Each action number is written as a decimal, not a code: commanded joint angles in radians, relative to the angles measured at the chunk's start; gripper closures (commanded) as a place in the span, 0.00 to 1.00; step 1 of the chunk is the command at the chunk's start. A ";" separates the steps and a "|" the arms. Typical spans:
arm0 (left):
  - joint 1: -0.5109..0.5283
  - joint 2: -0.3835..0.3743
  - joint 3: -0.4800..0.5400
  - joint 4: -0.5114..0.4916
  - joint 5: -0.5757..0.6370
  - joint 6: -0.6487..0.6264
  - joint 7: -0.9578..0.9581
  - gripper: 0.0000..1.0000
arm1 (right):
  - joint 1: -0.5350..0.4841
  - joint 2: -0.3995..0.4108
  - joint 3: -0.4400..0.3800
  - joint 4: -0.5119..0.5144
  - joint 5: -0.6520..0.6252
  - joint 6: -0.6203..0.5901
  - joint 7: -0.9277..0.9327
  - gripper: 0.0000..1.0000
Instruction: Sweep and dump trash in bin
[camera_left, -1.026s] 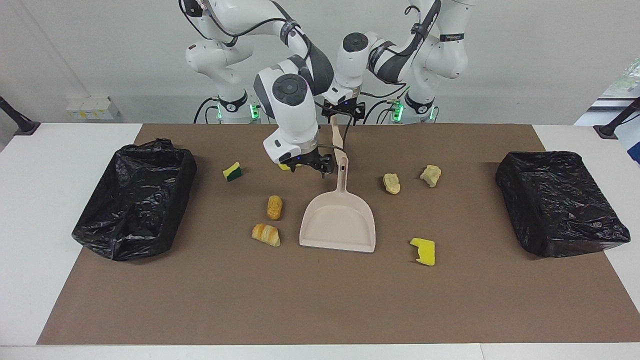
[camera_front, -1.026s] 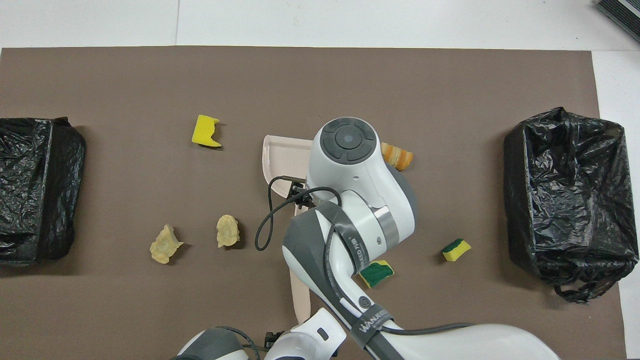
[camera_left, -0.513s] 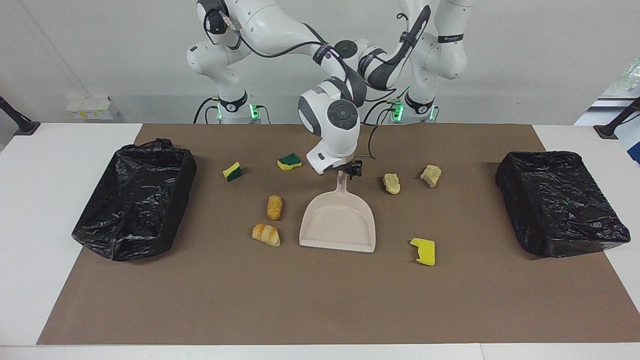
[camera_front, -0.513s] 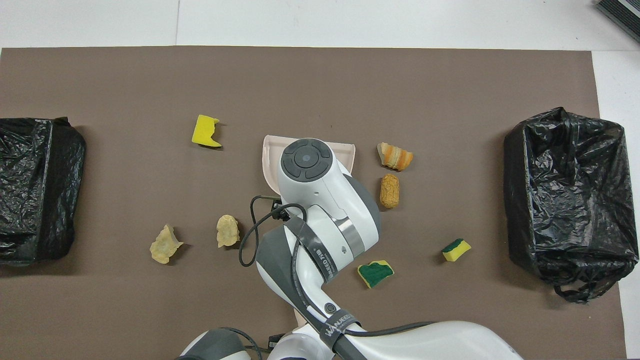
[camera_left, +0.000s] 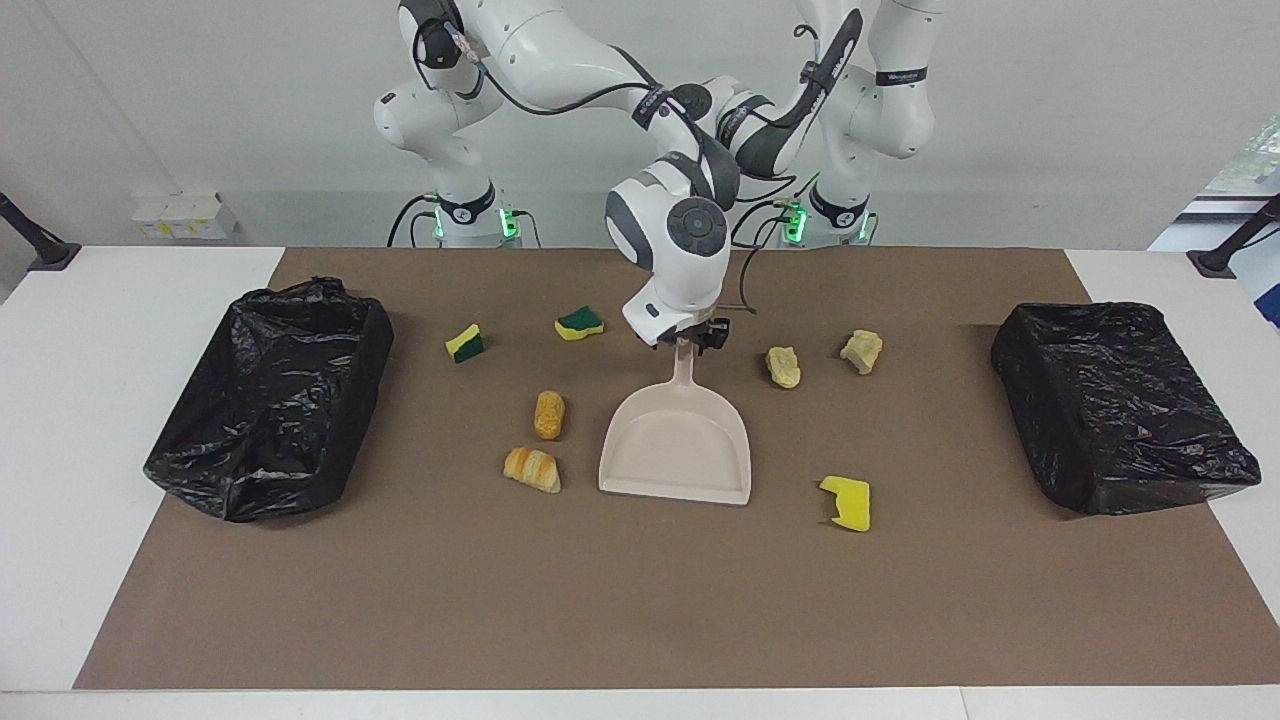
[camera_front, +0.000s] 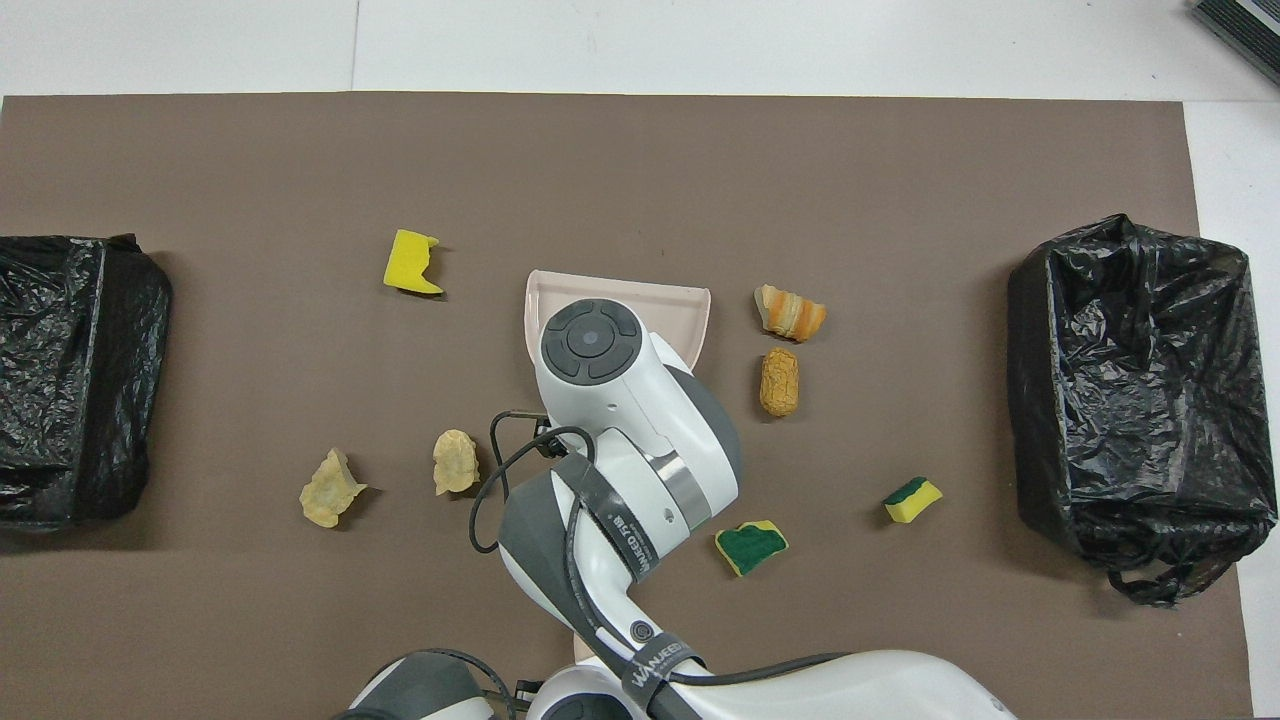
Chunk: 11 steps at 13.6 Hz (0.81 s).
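Observation:
A pale pink dustpan (camera_left: 678, 445) lies flat mid-mat, handle (camera_left: 684, 370) pointing toward the robots. My right gripper (camera_left: 688, 343) sits low over the handle, and its wrist covers the handle in the overhead view. Several trash scraps lie around: a green-yellow sponge (camera_left: 464, 343), a green sponge (camera_left: 579, 322), two bread pieces (camera_left: 549, 414) (camera_left: 532, 469), two cream lumps (camera_left: 783, 366) (camera_left: 862, 351) and a yellow sponge (camera_left: 847, 502). My left gripper is hidden by the right arm. A pale handle (camera_front: 583, 648) shows by the left wrist.
One bin lined with black plastic (camera_left: 270, 400) stands at the right arm's end of the brown mat (camera_left: 640, 600). A second bin (camera_left: 1120, 405) stands at the left arm's end. White table borders the mat.
The right arm came down and a little toward the robots, over the dustpan handle. It now hides the left gripper, which a second ago stood open around the pale handle.

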<state>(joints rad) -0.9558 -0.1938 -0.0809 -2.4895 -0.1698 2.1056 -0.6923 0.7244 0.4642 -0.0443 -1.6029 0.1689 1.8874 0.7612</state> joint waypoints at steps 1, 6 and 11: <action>0.054 -0.074 0.009 0.015 0.003 -0.154 0.080 1.00 | 0.009 0.001 0.003 -0.015 -0.020 0.021 -0.025 0.56; 0.190 -0.179 0.009 0.015 0.121 -0.299 0.203 1.00 | -0.008 0.010 0.003 0.015 -0.046 -0.001 -0.028 0.73; 0.480 -0.190 0.010 0.072 0.164 -0.283 0.512 1.00 | -0.034 -0.009 -0.008 0.017 -0.064 0.016 -0.060 1.00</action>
<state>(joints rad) -0.5664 -0.3697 -0.0602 -2.4498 -0.0207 1.8287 -0.2662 0.7163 0.4677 -0.0556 -1.5947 0.1277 1.8937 0.7496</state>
